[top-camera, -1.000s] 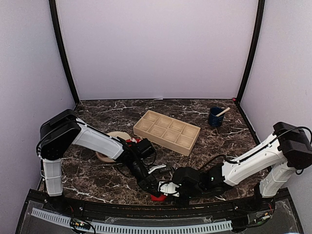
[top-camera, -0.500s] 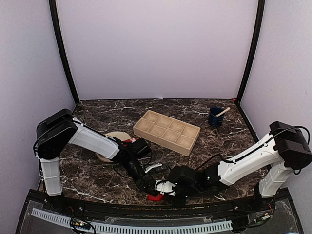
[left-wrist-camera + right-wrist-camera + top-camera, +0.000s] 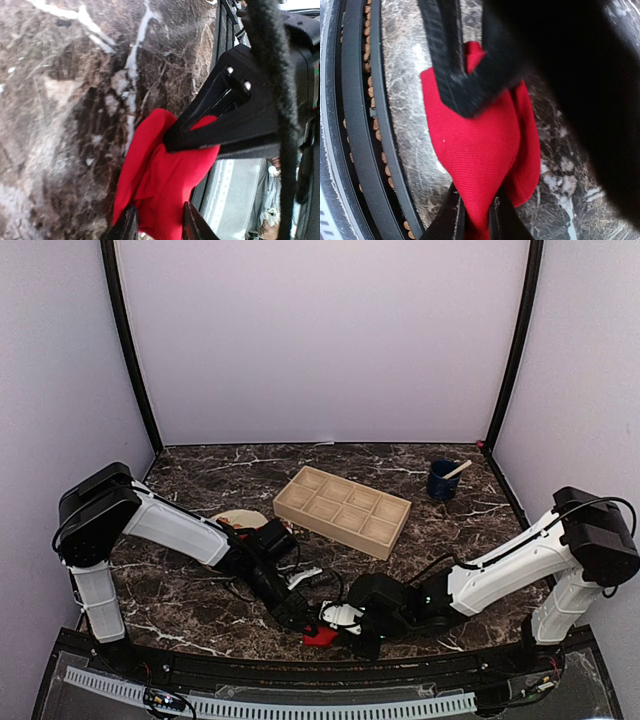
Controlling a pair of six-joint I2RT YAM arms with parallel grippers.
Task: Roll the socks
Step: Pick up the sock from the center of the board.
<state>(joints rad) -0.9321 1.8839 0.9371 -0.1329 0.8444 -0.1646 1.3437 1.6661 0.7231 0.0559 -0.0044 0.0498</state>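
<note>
Two grippers meet on one red sock (image 3: 320,636) at the lower centre of the overhead view, right by the near edge of the marble table (image 3: 470,530). The left gripper (image 3: 157,231) is opening around the bunched fabric between its fingers at the bottom of its wrist view, and the right gripper (image 3: 475,220) pinches a narrow fold tightly between its own. The right gripper's hold probably keeps the soft bundle compact, so the roll does not spring open.
</note>
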